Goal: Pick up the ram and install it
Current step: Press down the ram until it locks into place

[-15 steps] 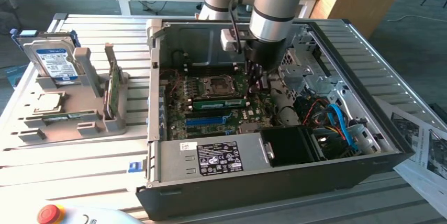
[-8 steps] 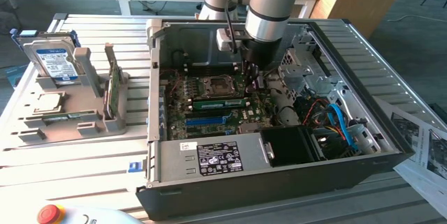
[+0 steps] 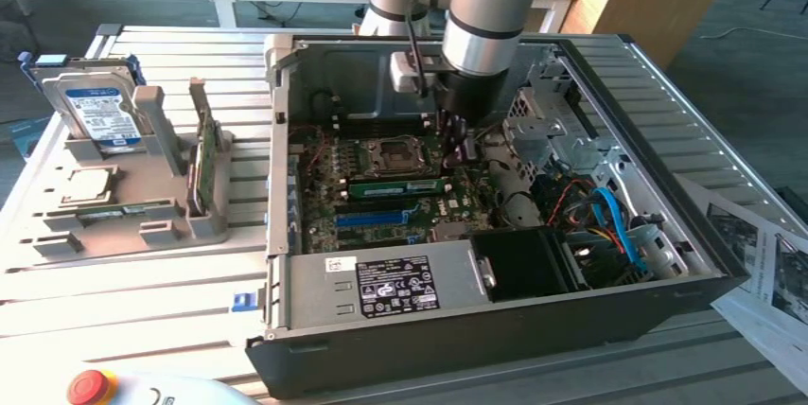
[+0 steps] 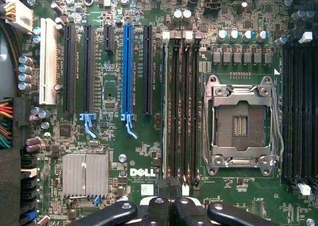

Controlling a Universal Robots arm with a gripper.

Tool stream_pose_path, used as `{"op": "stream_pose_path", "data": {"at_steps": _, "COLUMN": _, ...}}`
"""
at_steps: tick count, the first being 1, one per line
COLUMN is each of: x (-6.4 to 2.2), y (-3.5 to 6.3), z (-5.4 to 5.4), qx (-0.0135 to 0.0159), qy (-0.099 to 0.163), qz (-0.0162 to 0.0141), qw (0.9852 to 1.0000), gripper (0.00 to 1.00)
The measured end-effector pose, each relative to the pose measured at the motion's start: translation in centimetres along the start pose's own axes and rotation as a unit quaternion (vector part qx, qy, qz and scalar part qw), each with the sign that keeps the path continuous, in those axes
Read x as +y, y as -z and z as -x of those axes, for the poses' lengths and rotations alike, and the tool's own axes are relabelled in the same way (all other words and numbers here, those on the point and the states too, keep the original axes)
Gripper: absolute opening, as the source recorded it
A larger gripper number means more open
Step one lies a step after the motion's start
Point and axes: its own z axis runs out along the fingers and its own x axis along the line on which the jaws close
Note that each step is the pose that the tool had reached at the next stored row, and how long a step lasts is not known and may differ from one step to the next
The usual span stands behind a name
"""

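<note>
**Ram and gripper.** The ram [image 3: 395, 186], a long narrow green circuit-board stick, stands on edge in the black memory slots [image 4: 181, 107] of the green motherboard [image 4: 114, 151], apparently seated. Its long axis runs along the slots, beside the silver-framed CPU socket [image 3: 382, 154]. The black two-finger gripper [image 3: 457, 145] hangs near the ram's end at the exterior view's right. Its jaws are closed together with nothing seen between them. The long blue expansion slot [image 3: 378, 219] lies parallel, on the ram's other side. Outside the black computer case [image 3: 505, 329], a broader green card [image 3: 202, 173] stands in a grey fixture [image 3: 127, 225].
</note>
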Motion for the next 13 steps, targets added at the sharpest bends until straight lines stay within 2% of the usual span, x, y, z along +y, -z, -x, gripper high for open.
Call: {"op": "stream_pose_path", "data": {"at_steps": 13, "x": 0.06, "y": -0.40, "z": -0.01, "qx": 0.0001, "qy": 0.000, "qz": 0.0000, "qw": 1.0000, "gripper": 0.10}}
